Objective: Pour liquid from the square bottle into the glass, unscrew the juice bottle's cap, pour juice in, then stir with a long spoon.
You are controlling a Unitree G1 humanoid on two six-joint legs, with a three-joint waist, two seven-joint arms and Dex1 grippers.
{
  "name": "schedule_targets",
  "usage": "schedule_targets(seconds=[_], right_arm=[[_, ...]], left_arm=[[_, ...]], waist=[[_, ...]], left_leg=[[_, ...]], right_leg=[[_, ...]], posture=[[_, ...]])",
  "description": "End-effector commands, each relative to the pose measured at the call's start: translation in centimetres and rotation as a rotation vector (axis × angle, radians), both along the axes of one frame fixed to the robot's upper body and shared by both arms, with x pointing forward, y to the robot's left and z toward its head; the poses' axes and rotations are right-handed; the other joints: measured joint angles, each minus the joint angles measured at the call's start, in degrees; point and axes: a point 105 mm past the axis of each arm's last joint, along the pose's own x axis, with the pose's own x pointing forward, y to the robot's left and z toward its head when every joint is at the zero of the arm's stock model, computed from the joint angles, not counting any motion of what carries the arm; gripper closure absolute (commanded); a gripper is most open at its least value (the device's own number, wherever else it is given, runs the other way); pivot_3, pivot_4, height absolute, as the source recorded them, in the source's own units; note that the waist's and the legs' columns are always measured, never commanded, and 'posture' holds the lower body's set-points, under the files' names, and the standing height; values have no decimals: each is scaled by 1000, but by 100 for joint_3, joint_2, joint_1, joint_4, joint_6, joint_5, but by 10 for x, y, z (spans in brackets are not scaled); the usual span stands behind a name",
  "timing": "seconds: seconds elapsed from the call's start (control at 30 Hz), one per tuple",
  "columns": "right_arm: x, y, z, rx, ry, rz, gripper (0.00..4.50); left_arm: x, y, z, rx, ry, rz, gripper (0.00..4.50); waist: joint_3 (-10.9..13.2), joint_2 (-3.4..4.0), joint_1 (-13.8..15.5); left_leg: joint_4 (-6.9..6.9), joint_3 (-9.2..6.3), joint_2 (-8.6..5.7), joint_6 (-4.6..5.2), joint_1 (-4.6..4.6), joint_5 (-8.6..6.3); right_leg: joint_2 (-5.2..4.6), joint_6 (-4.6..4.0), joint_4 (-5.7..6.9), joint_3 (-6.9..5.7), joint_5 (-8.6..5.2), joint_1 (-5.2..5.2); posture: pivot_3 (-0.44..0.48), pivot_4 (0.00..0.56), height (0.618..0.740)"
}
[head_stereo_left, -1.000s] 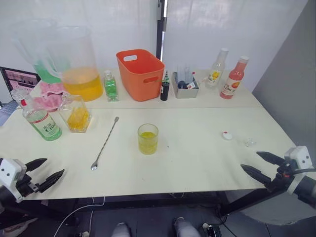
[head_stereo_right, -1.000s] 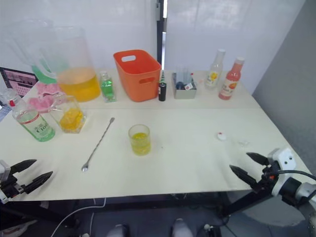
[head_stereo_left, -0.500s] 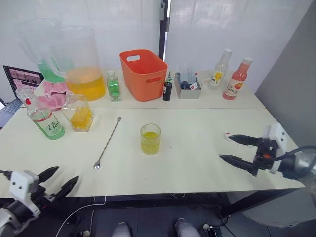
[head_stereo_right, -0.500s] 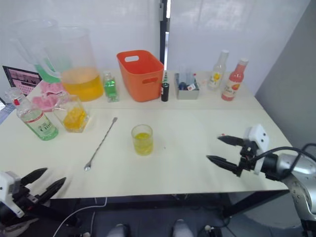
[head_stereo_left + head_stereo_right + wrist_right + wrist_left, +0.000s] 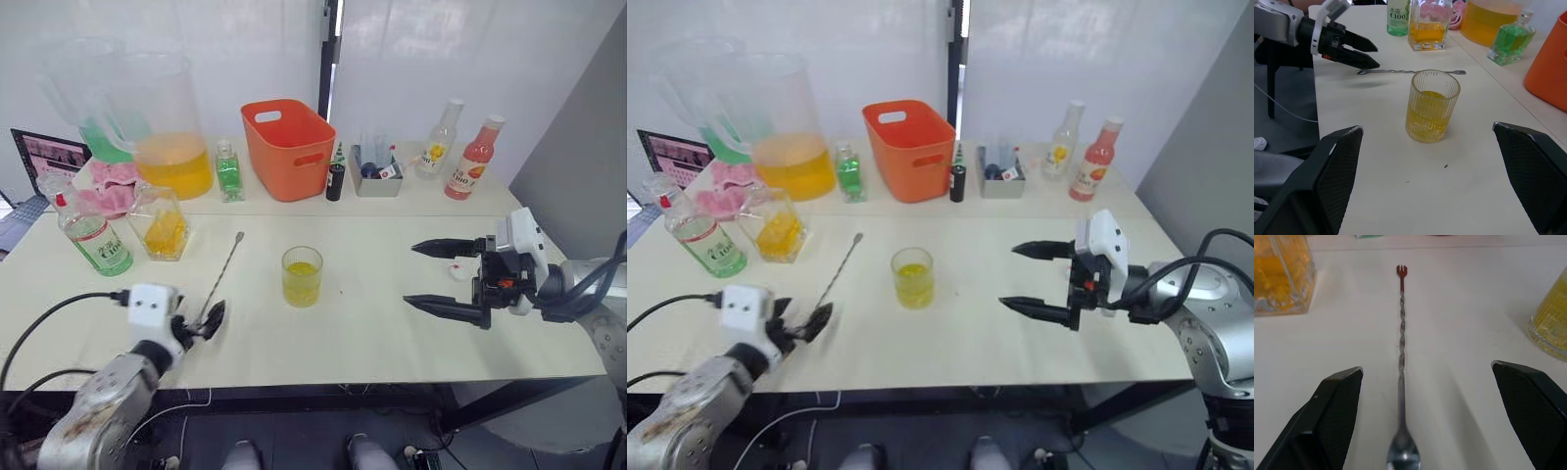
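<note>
A ribbed glass (image 5: 301,276) holding yellow liquid stands mid-table. The long spoon (image 5: 220,279) lies left of it, bowl end toward me. The square bottle (image 5: 163,223) with yellow liquid stands further left, beside a green-labelled bottle (image 5: 90,233). My left gripper (image 5: 203,321) is open just over the table, its fingers either side of the spoon's bowl (image 5: 1403,455). My right gripper (image 5: 409,274) is open to the right of the glass (image 5: 1432,105), pointing at it, with nothing held.
Along the back stand a large pitcher of orange liquid (image 5: 171,137), a small green bottle (image 5: 227,171), an orange basket (image 5: 289,147), a grey box of small bottles (image 5: 377,178), and a yellow-labelled bottle (image 5: 436,137) and a pink one (image 5: 474,157). A laptop (image 5: 44,157) sits far left.
My left gripper has moved right from over the table's front left corner to the spoon's bowl end. My right gripper has moved left, closer to the glass.
</note>
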Motion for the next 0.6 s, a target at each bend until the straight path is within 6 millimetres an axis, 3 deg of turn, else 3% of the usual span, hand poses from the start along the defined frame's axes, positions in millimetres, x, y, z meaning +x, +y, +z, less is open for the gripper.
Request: schedule_targets(seconds=[0.03, 0.23, 0.43, 0.6], right_arm=[[-4, 1, 7, -6, -40, -10, 0], [-6, 1, 4, -30, -50, -49, 0], [-8, 0, 5, -27, -59, -91, 0], [-9, 1, 6, -22, -64, -106, 0]], left_arm=[[13, 2, 3, 34, 42, 65, 81], [31, 7, 4, 73, 85, 75, 81], [36, 12, -15, 78, 154, 62, 81], [39, 10, -26, 79, 182, 50, 1534]], waist=[[0, -1, -5], [0, 0, -32], [0, 0, -9], [-1, 2, -4]], left_leg=[[0, 0, -1, 0, 0, 0], [-8, -7, -2, 1, 2, 1], [-6, -8, -7, 1, 1, 0], [-5, -9, -9, 0, 3, 0]], right_leg=[[0, 3, 1, 0, 0, 1], [2, 11, 5, -2, 3, -2], [-1, 11, 1, -1, 3, 1], [-2, 11, 2, -1, 3, 2]], posture=[[0, 150, 731], [0, 150, 731], [0, 150, 731], [0, 150, 731]])
